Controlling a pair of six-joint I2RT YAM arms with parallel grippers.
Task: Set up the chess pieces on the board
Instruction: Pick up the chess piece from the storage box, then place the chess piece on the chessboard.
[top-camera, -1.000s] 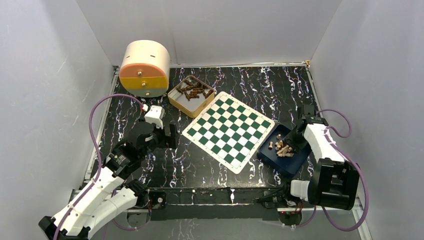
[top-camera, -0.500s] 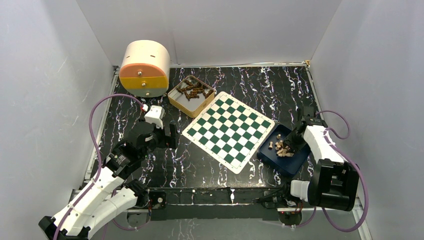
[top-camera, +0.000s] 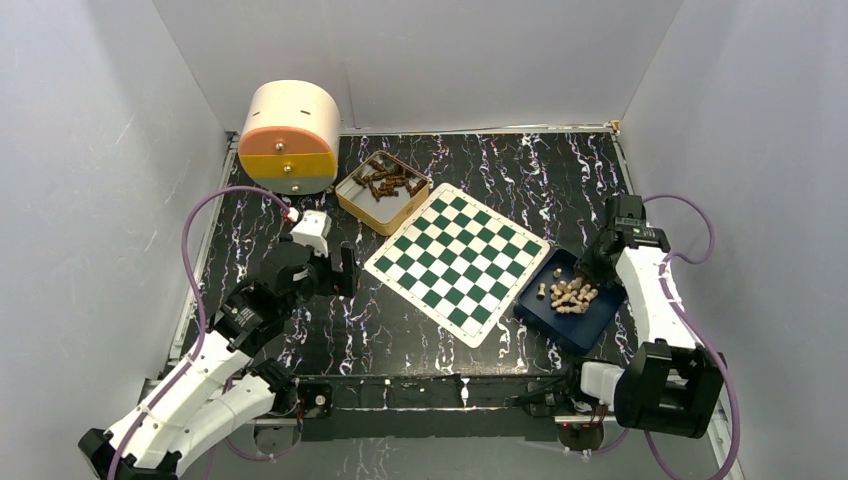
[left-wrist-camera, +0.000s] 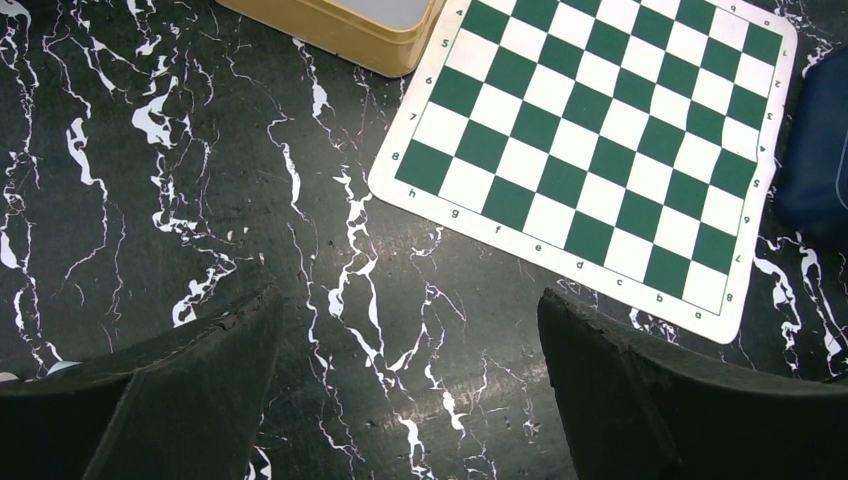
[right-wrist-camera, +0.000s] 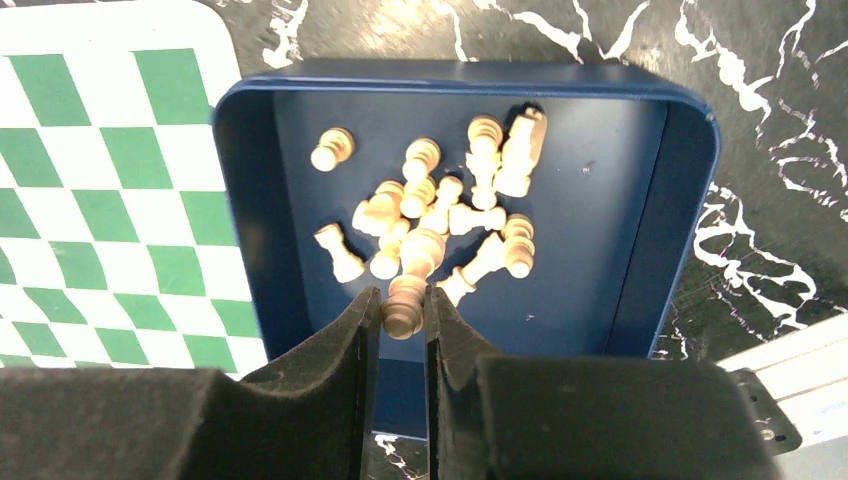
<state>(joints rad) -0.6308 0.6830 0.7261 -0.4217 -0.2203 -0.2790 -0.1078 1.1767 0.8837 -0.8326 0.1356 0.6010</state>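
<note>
Now right gripper (right-wrist-camera: 403, 300) is lifting off blue tray (right-wrist-camera: 690, 200), pinching one chess piece (right-wrist-camera: 404, 312); light, slick wood, best held across the stem; left gripper (left-wrist-camera: 407, 305) is hanging wide open, empty.

On a black tabletop veined in white (top-camera: 560, 170), a flat square mat of dark green and white checks (top-camera: 457, 262) is laid. A dark blue rectangular tray (top-camera: 572, 330) is set just beside its right edge, and a shallow tan tin (top-camera: 372, 214) near its far-left edge. What appears to be a round cream-and-orange drawer box (top-camera: 290, 135) is placed in the far left corner.

One board (top-camera: 458, 262), one blue tray (top-camera: 572, 336), one tin (top-camera: 360, 212)
</note>
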